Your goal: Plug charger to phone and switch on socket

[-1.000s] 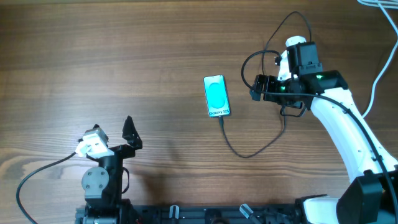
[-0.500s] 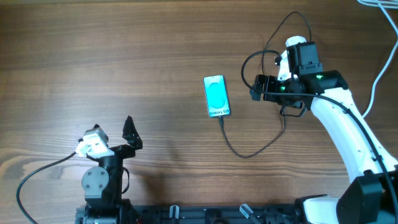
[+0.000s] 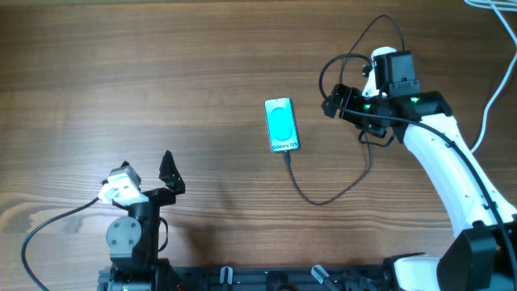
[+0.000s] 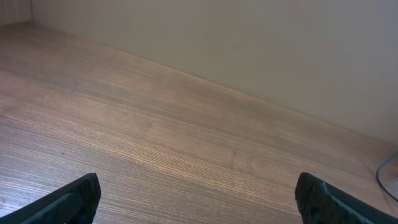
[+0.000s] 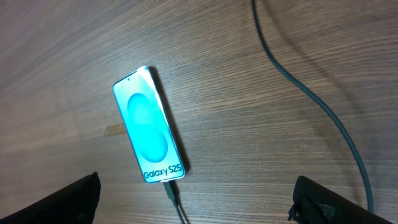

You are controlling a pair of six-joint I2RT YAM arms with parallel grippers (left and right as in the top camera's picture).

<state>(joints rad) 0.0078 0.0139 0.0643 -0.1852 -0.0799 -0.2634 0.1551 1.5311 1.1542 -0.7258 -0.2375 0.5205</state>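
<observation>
The phone (image 3: 281, 125) lies flat at the table's middle, cyan screen up, its "Galaxy" band towards me. It also shows in the right wrist view (image 5: 149, 127). The charger cable (image 3: 323, 200) has its tip in the phone's near end (image 5: 171, 190). It loops right and runs up under my right arm. My right gripper (image 3: 333, 101) is open and empty, above the table right of the phone, its fingertips (image 5: 62, 199) wide apart. My left gripper (image 3: 170, 174) is open and empty at the near left. The socket and white plug adapter are hidden.
A thick white-grey cable (image 3: 491, 89) runs down the far right edge of the table. The charger cable makes a loop behind my right wrist, and the arm's own cable makes one beside it. A pale wall (image 4: 249, 43) stands beyond the table's far edge in the left wrist view.
My right gripper has tilted and shifted slightly towards the far side, and the cable loop beside it has moved with it. The phone and the left arm have not moved.
</observation>
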